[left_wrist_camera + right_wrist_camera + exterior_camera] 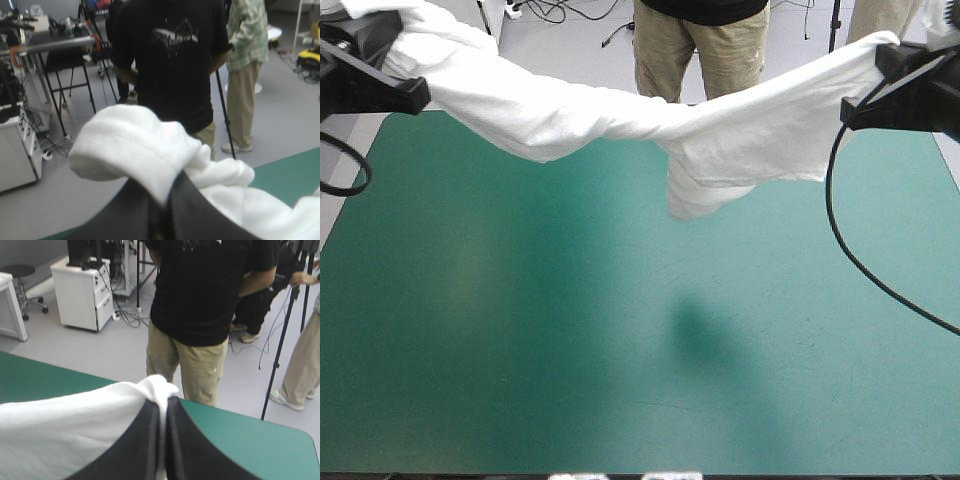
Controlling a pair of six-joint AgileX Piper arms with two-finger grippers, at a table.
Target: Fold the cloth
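High view: the T-shirt [740, 130] sags, long axis running left to right above the bench [520, 330], left gripper [162, 210] and right gripper [162, 412] each clamped on one end

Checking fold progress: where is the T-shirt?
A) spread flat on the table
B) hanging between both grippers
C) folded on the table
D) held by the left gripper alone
B: the T-shirt sags above the table, left gripper and right gripper each shut on an end.

T-shirt [620, 125] between left fingers [135, 210] and right fingers [145, 440], over the table [520, 330]
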